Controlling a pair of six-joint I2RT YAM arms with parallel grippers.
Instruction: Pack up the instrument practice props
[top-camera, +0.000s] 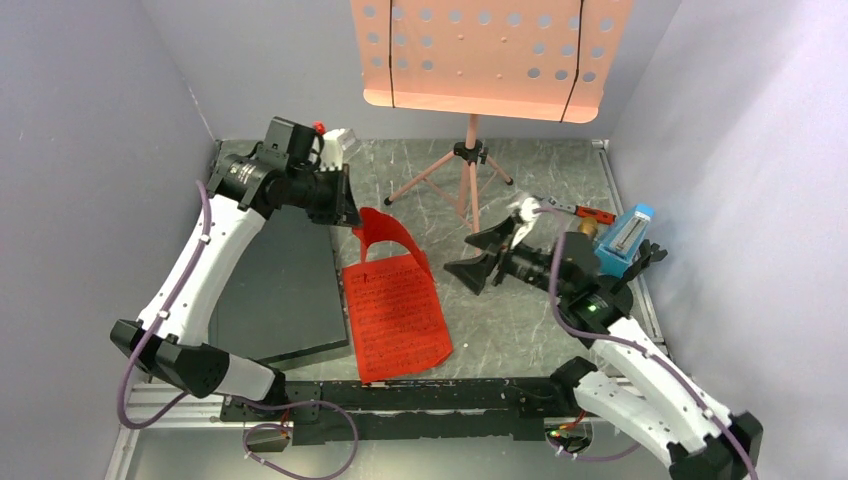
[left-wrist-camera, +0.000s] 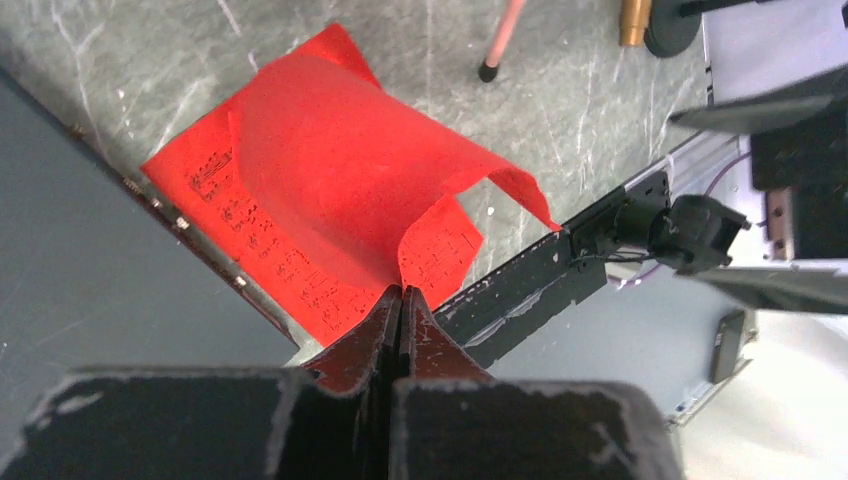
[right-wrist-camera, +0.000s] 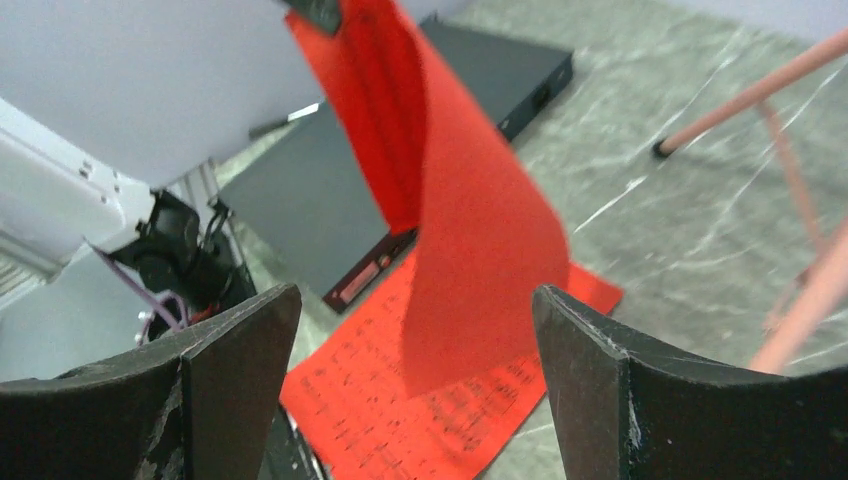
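My left arm (top-camera: 190, 275) and right arm (top-camera: 650, 380) wear white shells, black joints and purple cables (top-camera: 552, 282). My left hand (left-wrist-camera: 402, 300) and right hand (right-wrist-camera: 415, 310) have scuffed black fingers (right-wrist-camera: 600, 385).

Sheet-music pages (top-camera: 395, 315) right of slab (top-camera: 285, 300)

Table (top-camera: 500, 330): grey, marbled, scratched top.
- Dark flat slab (top-camera: 275, 290), left side.
- Red sheet-music page (top-camera: 400, 320), partly lifted, centre, just beside the slab.
- Pink tripod music stand (top-camera: 468, 175), feet at rear centre.
- Red-handled wrench (top-camera: 585, 212), right rear.
- Blue metronome (top-camera: 625, 240), upright, far right.
- Gold microphone (left-wrist-camera: 634, 22), near the metronome, largely hidden; possibly lying down.
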